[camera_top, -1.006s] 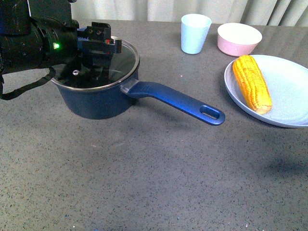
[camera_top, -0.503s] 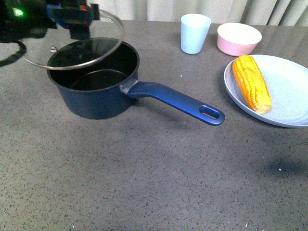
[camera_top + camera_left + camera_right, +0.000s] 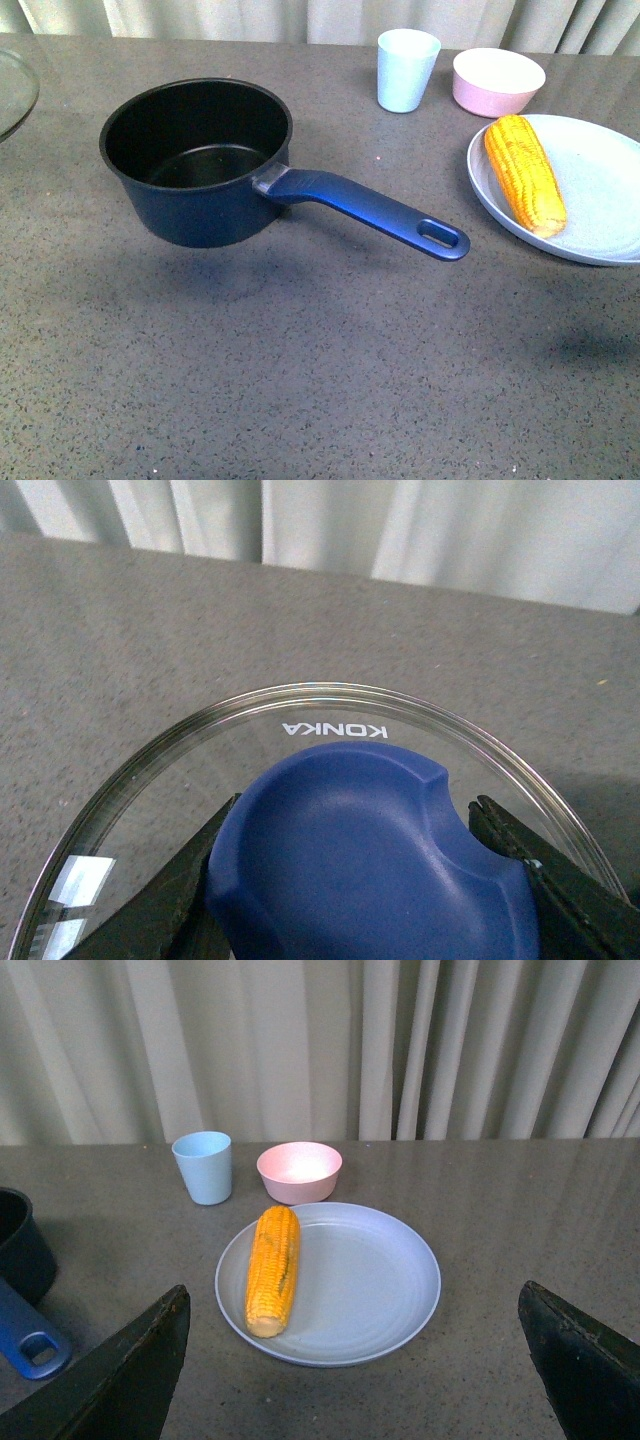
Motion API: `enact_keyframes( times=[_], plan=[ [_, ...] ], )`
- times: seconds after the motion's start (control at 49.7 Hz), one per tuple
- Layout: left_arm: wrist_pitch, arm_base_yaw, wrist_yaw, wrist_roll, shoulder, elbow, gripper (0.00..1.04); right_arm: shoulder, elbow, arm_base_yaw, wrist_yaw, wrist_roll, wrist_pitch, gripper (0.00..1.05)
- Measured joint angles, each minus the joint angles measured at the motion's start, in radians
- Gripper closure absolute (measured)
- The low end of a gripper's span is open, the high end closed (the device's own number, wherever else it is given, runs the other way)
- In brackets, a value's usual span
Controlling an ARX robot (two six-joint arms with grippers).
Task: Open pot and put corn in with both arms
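Note:
The navy-blue pot (image 3: 196, 165) stands open on the grey table, black inside, its long handle (image 3: 370, 212) pointing right. The yellow-orange corn (image 3: 524, 173) lies on a pale blue plate (image 3: 600, 190) at the right; it also shows in the right wrist view (image 3: 273, 1268). My left gripper (image 3: 365, 880) is shut on the blue knob (image 3: 370, 860) of the glass pot lid (image 3: 300, 705); only the lid's rim (image 3: 12, 95) shows at the front view's left edge. My right gripper (image 3: 355, 1360) is open wide and empty, back from the plate (image 3: 370, 1280).
A light blue cup (image 3: 406, 69) and a pink bowl (image 3: 498, 80) stand at the back, behind the plate. Curtains hang behind the table's far edge. Part of the pot (image 3: 22, 1245) and its handle end (image 3: 30, 1340) show in the right wrist view.
My left arm lifted the glass lid off the pot and carried it left, almost out of the front view. The pot now stands open. The corn and plate have not moved.

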Motion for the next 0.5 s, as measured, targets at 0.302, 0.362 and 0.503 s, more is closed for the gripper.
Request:
enact_keyframes(
  times=[0.302,0.362,0.503],
  plan=[
    [0.1,0.023,-0.009,-0.03,0.142,-0.017,0.46,0.0,0.0,0.0,0.0,0.0,0.0,0.09],
    [0.119,0.022,-0.01,-0.032,0.161,-0.021,0.46,0.0,0.0,0.0,0.0,0.0,0.0,0.09],
    [0.138,0.021,-0.008,-0.034,0.186,-0.031,0.46,0.0,0.0,0.0,0.0,0.0,0.0,0.09]
  ],
)
